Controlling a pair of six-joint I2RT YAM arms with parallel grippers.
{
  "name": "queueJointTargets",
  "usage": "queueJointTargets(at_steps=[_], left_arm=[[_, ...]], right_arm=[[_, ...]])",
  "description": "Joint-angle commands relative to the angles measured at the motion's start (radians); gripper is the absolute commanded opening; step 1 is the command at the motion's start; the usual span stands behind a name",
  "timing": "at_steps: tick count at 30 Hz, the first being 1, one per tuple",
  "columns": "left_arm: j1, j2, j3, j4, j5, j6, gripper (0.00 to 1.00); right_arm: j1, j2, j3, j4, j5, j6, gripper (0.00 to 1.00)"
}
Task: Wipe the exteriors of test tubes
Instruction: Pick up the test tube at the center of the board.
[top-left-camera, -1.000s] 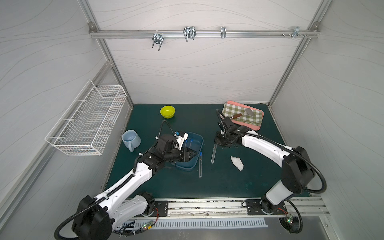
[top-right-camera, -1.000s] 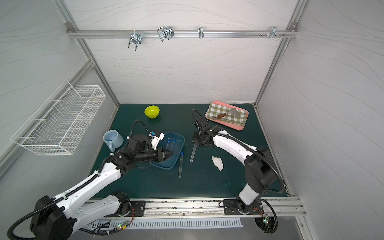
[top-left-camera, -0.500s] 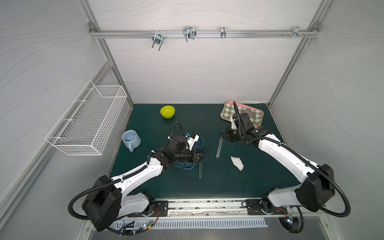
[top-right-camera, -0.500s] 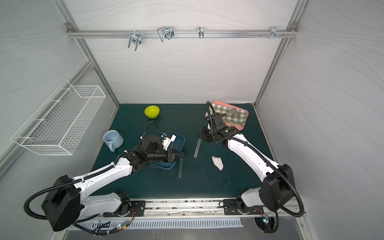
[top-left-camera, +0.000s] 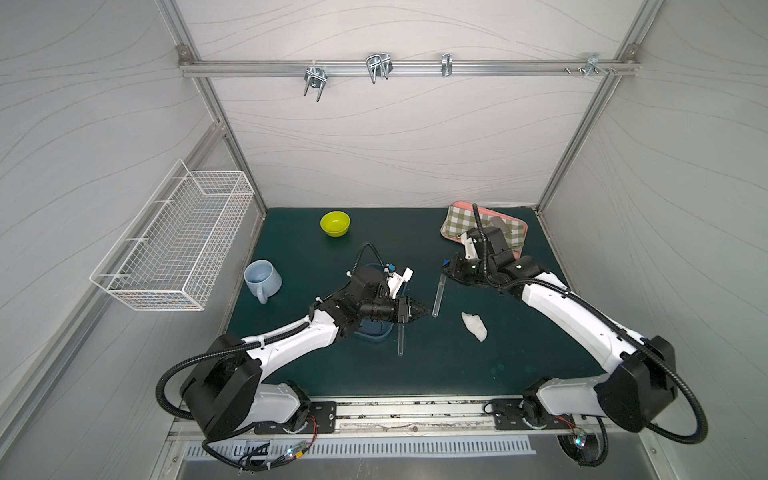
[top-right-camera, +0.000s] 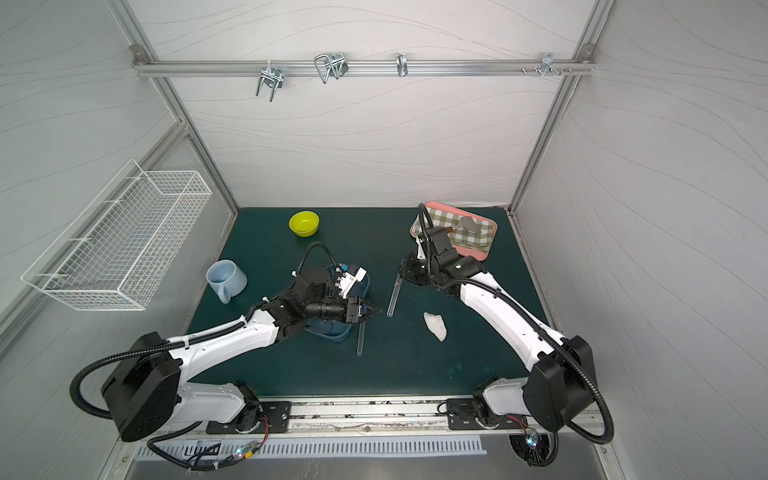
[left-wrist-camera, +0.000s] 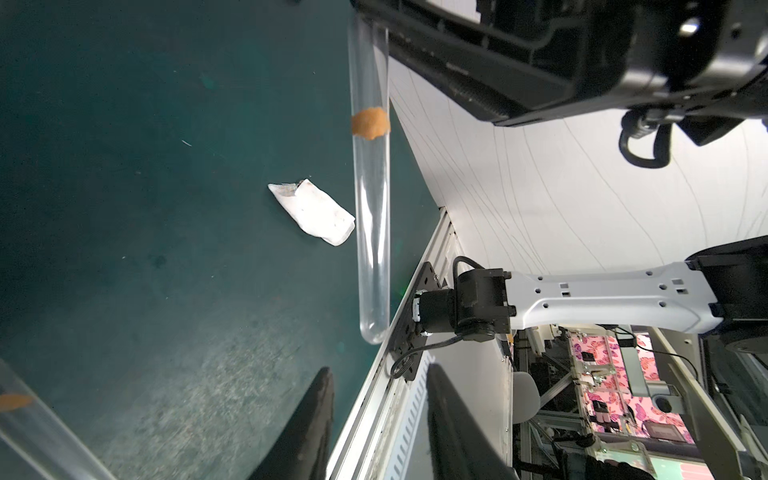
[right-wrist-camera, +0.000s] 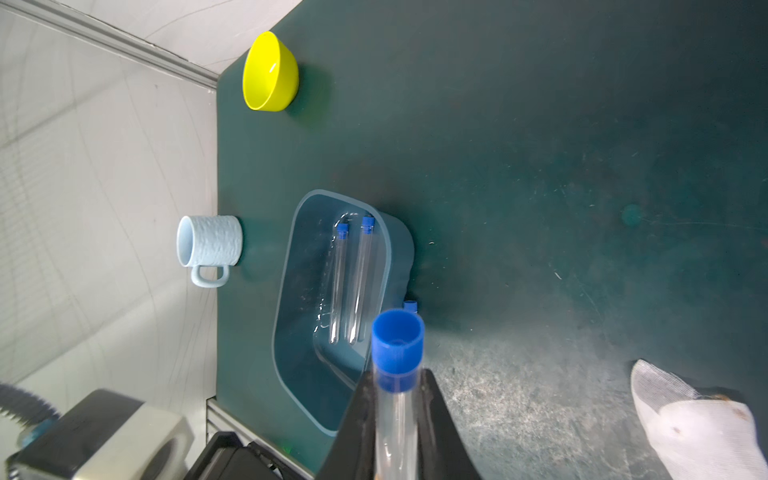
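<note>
My right gripper (right-wrist-camera: 397, 386) is shut on a clear test tube (top-left-camera: 437, 293) just below its blue cap (right-wrist-camera: 397, 349); the tube hangs slanted above the mat and bears an orange mark (left-wrist-camera: 370, 123). My left gripper (left-wrist-camera: 379, 369) is open and empty, its tips close to the tube's rounded lower end (left-wrist-camera: 374, 328), not touching; both top views show it beside that end (top-left-camera: 424, 311) (top-right-camera: 376, 311). Another test tube (top-left-camera: 400, 338) lies on the mat by the blue tub (right-wrist-camera: 291, 291). Two more tubes (right-wrist-camera: 349, 282) lie inside the tub. A crumpled white wipe (top-left-camera: 473, 326) lies on the mat.
A yellow bowl (top-left-camera: 335, 223) stands at the back, a pale blue mug (top-left-camera: 262, 277) at the left. A pink tray (top-left-camera: 521, 239) with a checked cloth sits at the back right, behind my right arm. A white wire basket (top-left-camera: 174, 241) hangs on the left wall.
My left gripper has moved right, from over the tub to the held tube's lower end. The right arm has shifted its pose and carried the tube slightly right and back.
</note>
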Motion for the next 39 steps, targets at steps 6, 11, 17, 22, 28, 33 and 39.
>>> queueJointTargets(at_steps=[6, 11, 17, 22, 28, 33, 39], left_arm=[[-0.014, 0.071, 0.064, 0.146, 0.067, -0.058, 0.39], [-0.030, 0.107, 0.090, 0.174, 0.071, -0.074, 0.36], [-0.059, 0.149, 0.119, 0.186, 0.081, -0.076, 0.30], [-0.065, 0.161, 0.116, 0.187, 0.079, -0.087, 0.16], [-0.065, 0.155, 0.101, 0.188, 0.046, -0.097, 0.03], [-0.064, 0.130, 0.077, 0.178, 0.009, -0.087, 0.01], [-0.044, 0.067, 0.049, 0.098, -0.027, -0.035, 0.01]], right_arm=[[-0.001, -0.066, -0.020, 0.058, -0.036, 0.034, 0.14], [0.009, -0.092, -0.049, 0.081, -0.027, 0.051, 0.14], [0.022, -0.114, -0.064, 0.095, -0.012, 0.065, 0.14], [0.026, -0.127, -0.064, 0.097, 0.000, 0.067, 0.14], [0.041, -0.132, -0.064, 0.096, 0.010, 0.069, 0.17], [0.039, -0.162, -0.043, 0.021, 0.084, 0.050, 0.66], [-0.116, -0.248, -0.034, -0.143, 0.091, -0.029, 0.73]])
